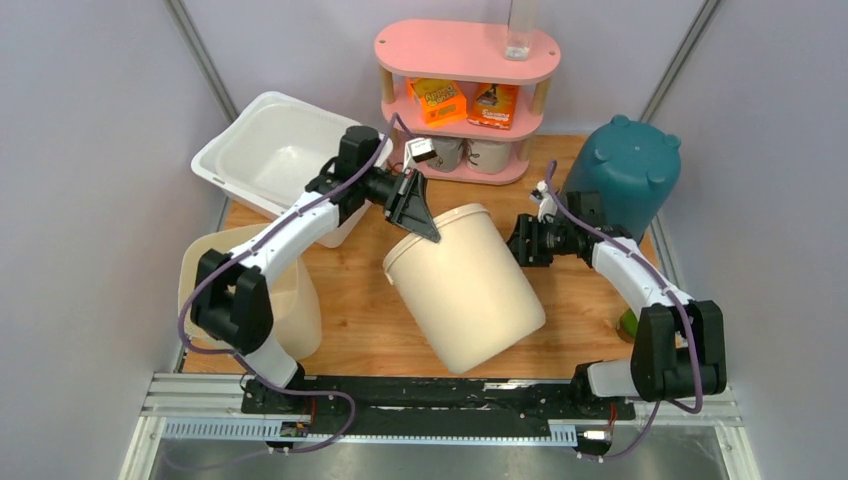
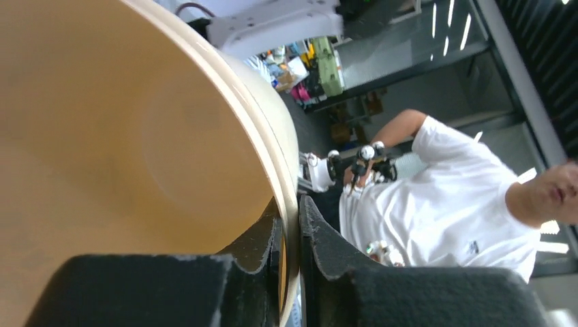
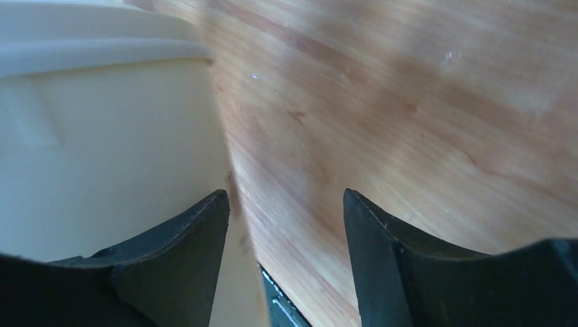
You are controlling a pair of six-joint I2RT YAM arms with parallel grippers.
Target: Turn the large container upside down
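- Surface: a wooden bench, its grain running side to side, enclosed by pale lilac walls and slanted metal posts.
- Back of the bench: a pink three-tier shelf with a clear glass on its top tier and two orange boxes on the tier below.
- Back left: a white tub, tilted, with the left arm passing over its near corner. Front left: a cream bin beside the left arm's base.
- Back right: a teal pot standing bottom-up just behind the right arm.
- Task object: the large container, a cream bucket in the middle of the bench between the two arms. It is tipped over, with its rim towards the shelf and its base towards the arm bases.
- Left pincer: pressed onto the container's rim at the far side. In the left wrist view one finger sits inside the wall and the other outside, with the rim pinched between them. A person in a white T-shirt shows beyond the rim.
- Right pincer: spread, level with the container's right flank and holding nothing. In the right wrist view bare bench shows between the fingers; the left one lies against or just beside the cream wall, and contact cannot be told.
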